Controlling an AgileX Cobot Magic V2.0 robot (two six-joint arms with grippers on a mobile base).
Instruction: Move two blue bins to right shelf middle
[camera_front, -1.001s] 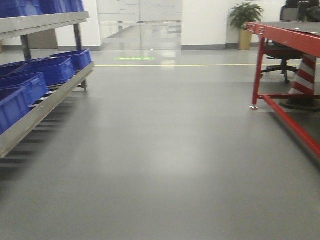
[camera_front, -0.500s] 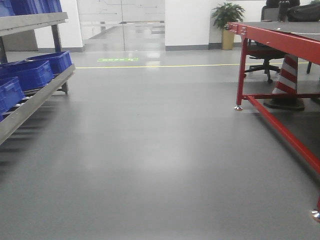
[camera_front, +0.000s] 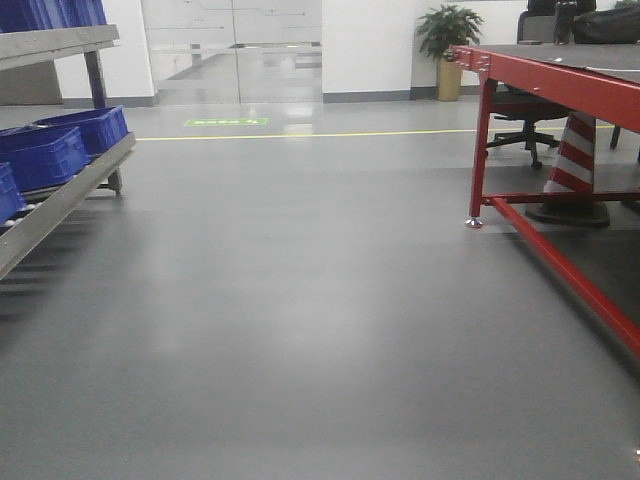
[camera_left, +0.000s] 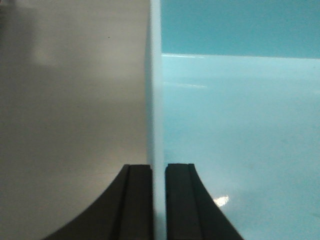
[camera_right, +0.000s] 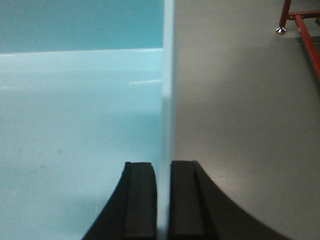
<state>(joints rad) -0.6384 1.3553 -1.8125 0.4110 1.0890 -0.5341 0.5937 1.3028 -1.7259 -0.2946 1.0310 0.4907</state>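
Transit looks like the step in hand. Front view: bare grey floor (camera_front: 300, 320), a grey metal rack (camera_front: 60, 195) of dark blue plastic crates (camera_front: 45, 155) at left, a red steel-framed worktop (camera_front: 560, 80) at right; no pale tub shows. Left wrist view: the left end effector (camera_left: 158, 172) is pinched nearly closed on one wall of a pale cyan plastic rectangular tub (camera_left: 240, 125). Right wrist view: the right end effector (camera_right: 163, 170) clamps the opposite wall likewise. Whether two tubs are nested, I cannot tell. Next, I judge: find the right shelf and line up with its middle level.
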